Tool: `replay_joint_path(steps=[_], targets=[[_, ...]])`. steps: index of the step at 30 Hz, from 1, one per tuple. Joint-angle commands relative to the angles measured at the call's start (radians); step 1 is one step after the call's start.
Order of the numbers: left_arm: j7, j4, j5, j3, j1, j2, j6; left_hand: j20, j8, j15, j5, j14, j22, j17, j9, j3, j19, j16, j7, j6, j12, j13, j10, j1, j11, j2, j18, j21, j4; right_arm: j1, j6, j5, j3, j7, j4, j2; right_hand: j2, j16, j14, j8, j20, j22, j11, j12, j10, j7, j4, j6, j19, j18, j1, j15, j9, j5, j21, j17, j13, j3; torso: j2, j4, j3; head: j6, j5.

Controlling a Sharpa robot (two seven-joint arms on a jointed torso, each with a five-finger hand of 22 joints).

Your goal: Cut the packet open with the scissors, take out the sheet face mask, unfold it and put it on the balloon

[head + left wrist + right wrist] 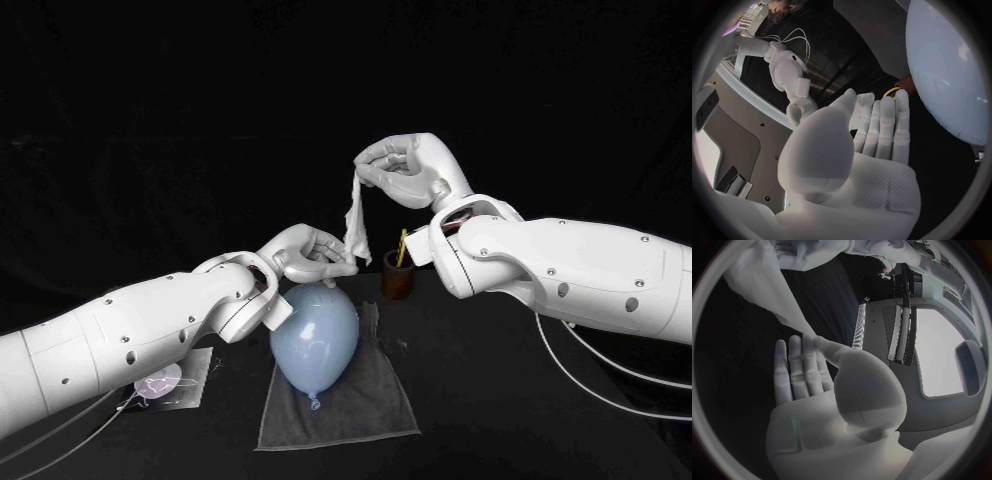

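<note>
The left arm [130,340] and right arm [577,265] have rounded glossy white shells with dark screws [632,305] and thin white cables [613,375]. The left robot hand [306,255] and right robot hand [404,165] are white.

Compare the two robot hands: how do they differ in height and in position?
The right robot hand is raised high and pinches the top of the mask. The left robot hand sits low, close to the balloon, and holds the mask's bottom end. Both hold the same hanging mask.

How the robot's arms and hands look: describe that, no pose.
The left arm and right arm have rounded white shells with dark holes; thin white cables trail beneath. The left hand and right hand are white, with slim fingers and dotted palms.
</note>
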Motion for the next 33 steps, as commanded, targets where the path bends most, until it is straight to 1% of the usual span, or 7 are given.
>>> replay_joint_path(steps=[1,11,14,16,19,21,33], targets=[[0.02,-0.001,-0.011,0.001,-0.001,0.001,0.003,-0.001,0.004,-0.003,0.001,0.009,0.004,0.003,-0.003,0.009,0.011,0.008,-0.002,0.012,0.006,-0.002,0.013,0.018,-0.001,0.011,0.009,0.008,-0.003,0.002,-0.024,0.026,0.002,0.027,-0.005,0.004,-0.001,0.006,0.004,0.014,0.0,0.002,0.001,0.005,-0.006,0.0,0.0,0.005,0.003,0.007,0.009,0.002,0.107,0.004,0.004,-0.001,0.002,0.004,-0.001,0.0,0.0005,-0.001,0.001],[0.084,0.009,0.061,0.001,-0.001,-0.011,-0.062,-0.028,0.043,-0.036,0.002,0.051,0.038,0.014,-0.007,0.124,0.03,0.045,-0.045,0.111,0.024,-0.013,0.109,0.062,-0.039,0.131,0.009,0.063,0.033,0.004,-0.004,0.019,0.004,-0.002,-0.026,0.004,-0.001,0.006,0.004,0.014,0.0,0.002,0.001,0.005,-0.006,0.0,0.0,0.005,0.003,0.007,0.009,0.002,0.107,0.004,0.004,-0.001,0.002,0.004,0.0,0.0004,-0.0016,-0.004,-0.002],[0.099,0.013,0.077,0.001,-0.001,-0.015,-0.073,-0.033,0.049,-0.042,0.002,0.057,0.046,0.015,-0.005,0.145,0.03,0.049,-0.051,0.117,0.023,-0.016,0.127,0.062,-0.046,0.145,0.009,0.073,0.04,0.004,0.002,0.014,0.004,-0.012,-0.034,0.003,-0.001,0.006,0.004,0.014,0.0,0.002,0.001,0.005,-0.006,0.0,0.0,0.005,0.003,0.007,0.009,0.002,0.107,0.004,0.004,-0.001,0.002,0.004,-0.001,0.0012,-0.0014,-0.004,-0.002],[0.105,0.017,0.084,0.002,-0.001,-0.018,-0.078,-0.037,0.053,-0.044,0.001,0.061,0.054,0.016,-0.003,0.158,0.026,0.051,-0.051,0.116,0.015,-0.023,0.134,0.057,-0.047,0.135,0.008,0.084,0.043,0.004,0.005,0.012,0.003,-0.017,-0.038,0.003,-0.001,0.006,0.004,0.014,0.0,0.002,0.001,0.005,-0.006,0.0,0.0,0.005,0.003,0.007,0.009,0.002,0.107,0.004,0.004,-0.001,0.002,0.004,-0.001,0.0012,-0.0011,-0.004,-0.001],[0.109,0.02,0.09,0.002,-0.001,-0.021,-0.084,-0.036,0.04,-0.038,0.001,0.06,0.06,0.017,-0.01,0.124,0.018,0.053,-0.036,0.098,0.001,-0.03,0.125,0.024,-0.037,0.047,0.005,0.09,0.048,0.004,0.01,0.006,0.003,-0.022,-0.043,0.004,-0.001,0.006,0.003,0.014,0.0,0.002,0.002,0.005,-0.008,0.0,-0.001,0.004,0.002,0.007,0.01,0.002,0.108,0.004,0.004,-0.002,0.002,0.005,0.0,0.0007,-0.0002,-0.004,-0.001],[0.109,0.021,0.092,0.002,-0.001,-0.023,-0.085,-0.034,0.03,-0.033,0.001,0.059,0.061,0.017,-0.016,0.111,0.015,0.054,-0.029,0.088,-0.003,-0.032,0.123,0.009,-0.032,0.017,0.004,0.091,0.055,0.004,0.012,0.004,0.003,-0.024,-0.044,0.005,-0.001,0.006,0.003,0.014,0.0,0.002,0.002,0.005,-0.008,0.0,-0.001,0.004,0.002,0.007,0.01,0.002,0.108,0.004,0.004,-0.002,0.002,0.005,0.0,0.0004,0.0003,-0.004,-0.001],[0.074,0.02,0.097,0.002,-0.001,-0.024,-0.059,-0.021,0.001,-0.015,0.001,0.047,0.063,0.019,-0.036,0.086,0.004,0.056,-0.003,0.055,-0.012,-0.036,0.089,-0.011,-0.01,-0.039,0.003,0.09,0.073,0.004,0.011,-0.004,0.003,-0.026,-0.04,0.006,-0.001,0.006,0.002,0.014,0.0,0.002,0.002,0.006,-0.008,0.0,-0.002,0.003,0.001,0.007,0.01,0.003,0.108,0.004,0.004,-0.003,0.002,0.006,0.0,-0.0002,0.0006,-0.005,-0.001]])
